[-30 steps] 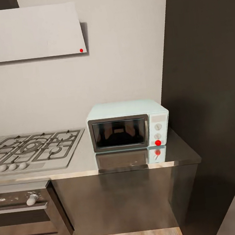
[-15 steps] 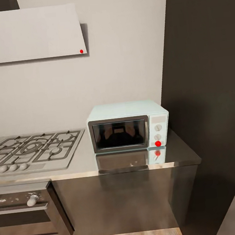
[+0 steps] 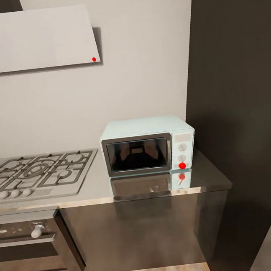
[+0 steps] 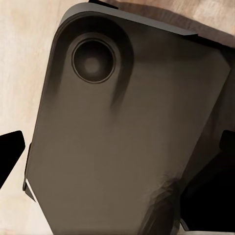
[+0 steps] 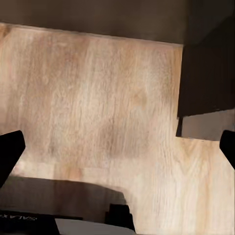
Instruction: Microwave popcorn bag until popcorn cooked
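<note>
Wood floor (image 5: 98,112) is lying nearest, pale planks under both arms. In the right wrist view the right gripper (image 5: 117,152) is hanging over these planks with its two dark fingertips (image 5: 10,149) standing far apart at the edges of the picture and nothing between them, so it is released and holding nothing. In the left wrist view the left gripper (image 4: 117,156) is pointing down at a big dark grey part of the robot's own body (image 4: 127,137); its dark fingertips (image 4: 10,154) are also sitting wide apart, free of any load.

Farther on, the countertop (image 3: 95,188) is running from left to right, with a built-in oven (image 3: 30,244) under its left part and a gas hob (image 3: 36,172) on its left part. At the right end the microwave (image 3: 147,144) is standing near the wall, its dark glass door (image 3: 137,154) closed, a red knob (image 3: 182,165) on its side panel. A white hood (image 3: 34,39) is hanging on the far wall above the hob.

I cannot find the popcorn bag on this stretch of the worktop. So I am judging that the task is at its beginning: the robot is facing the microwave, but the bag is not yet taken. The next move is calling for finding the bag on another part of the worktop, or opening the door first.
</note>
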Controlling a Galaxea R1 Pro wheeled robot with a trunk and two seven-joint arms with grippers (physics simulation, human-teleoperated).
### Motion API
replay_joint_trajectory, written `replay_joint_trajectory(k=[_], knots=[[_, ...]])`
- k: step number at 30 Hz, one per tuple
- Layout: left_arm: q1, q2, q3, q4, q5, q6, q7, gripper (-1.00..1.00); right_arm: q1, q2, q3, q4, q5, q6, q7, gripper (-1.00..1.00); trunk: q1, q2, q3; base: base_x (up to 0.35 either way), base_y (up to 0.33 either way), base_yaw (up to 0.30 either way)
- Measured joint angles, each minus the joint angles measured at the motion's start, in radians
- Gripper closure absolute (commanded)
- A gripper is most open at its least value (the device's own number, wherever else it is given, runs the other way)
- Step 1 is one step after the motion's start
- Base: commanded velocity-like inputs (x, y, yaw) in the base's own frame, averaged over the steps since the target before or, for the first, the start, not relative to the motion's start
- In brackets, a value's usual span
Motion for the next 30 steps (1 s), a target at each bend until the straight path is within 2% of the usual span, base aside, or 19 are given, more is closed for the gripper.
replay_joint_trajectory(k=[3, 6, 8, 12, 13, 14, 15, 18, 19, 20, 24, 29, 30], knots=[[0.000, 0.000, 0.000, 0.001, -0.001, 0.000, 0.000, -1.00, 0.000, 0.019, 0.002, -0.233, 0.002, 0.139, 0.000, -1.00, 0.000, 0.000, 0.000, 0.000, 0.000, 0.000], [0.000, 0.000, 0.000, 0.001, -0.001, 0.000, -0.001, -1.00, -0.009, 0.032, 0.003, -0.416, 0.004, 0.255, -0.001, -1.00, 0.000, 0.000, 0.000, 0.000, 0.000, 0.000], [0.000, 0.000, 0.000, 0.001, -0.002, 0.000, -0.001, -1.00, -0.055, 0.050, 0.009, -0.500, 0.004, 0.347, -0.001, -1.00, 0.000, 0.000, 0.000, 0.000, 0.000, 0.000], [0.000, 0.000, 0.000, 0.000, -0.002, 0.000, -0.001, -1.00, -0.220, 0.094, 0.019, -0.540, 0.005, 0.494, -0.006, -1.00, 0.000, 0.000, 0.000, 0.000, 0.000, 0.000], [0.000, 0.000, 0.000, 0.000, -0.002, 0.000, -0.001, -1.00, -0.280, 0.108, 0.020, -0.544, 0.005, 0.539, -0.007, -1.00, 0.000, 0.000, 0.000, 0.000, 0.000, 0.000], [0.000, 0.000, 0.000, 0.000, -0.002, 0.000, -0.001, -1.00, -0.395, 0.126, 0.019, -0.547, 0.004, 0.621, -0.010, -1.00, 0.000, 0.000, 0.000, 0.000, 0.000, 0.000], [0.000, 0.000, 0.000, 0.000, -0.002, 0.000, 0.000, -1.00, -0.525, 0.130, 0.019, -0.548, 0.007, 0.624, -0.011, -1.00, 0.000, 0.000, 0.000, 0.000, 0.000, 0.000], [0.000, 0.000, 0.000, 0.000, -0.002, 0.000, -0.001, -1.00, -0.637, 0.145, 0.019, -0.548, 0.007, 0.624, -0.012, -1.00, 0.000, 0.000, 0.000, 0.000, 0.000, 0.000], [0.000, 0.000, 0.000, 0.000, -0.002, 0.000, 0.000, -1.00, -0.709, 0.153, 0.019, -0.547, 0.008, 0.624, -0.013, -1.00, 0.000, 0.000, 0.000, 0.000, 0.000, 0.000], [0.000, 0.000, 0.000, 0.000, -0.002, 0.000, -0.001, -1.00, -0.745, 0.156, 0.018, -0.547, 0.008, 0.624, -0.014, -1.00, 0.000, 0.000, 0.000, 0.000, 0.000, 0.000], [0.000, 0.000, 0.000, 0.000, -0.002, 0.000, -0.001, -1.00, -0.773, 0.161, 0.014, -0.542, 0.010, 0.624, -0.019, -1.00, 0.000, 0.000, 0.000, 0.000, 0.000, 0.000], [0.000, 0.000, -0.002, 0.001, -0.002, 0.000, -0.001, -1.00, -0.776, 0.159, 0.011, -0.528, 0.001, 0.624, -0.020, -1.00, 0.000, 0.000, 0.000, 0.000, 0.000, 0.000], [0.000, 0.000, -0.002, 0.000, -0.002, 0.000, -0.001, -1.00, -0.775, 0.155, 0.010, -0.502, -0.002, 0.597, -0.019, -1.00, 0.000, 0.000, 0.000, 0.000, 0.000, 0.000]])
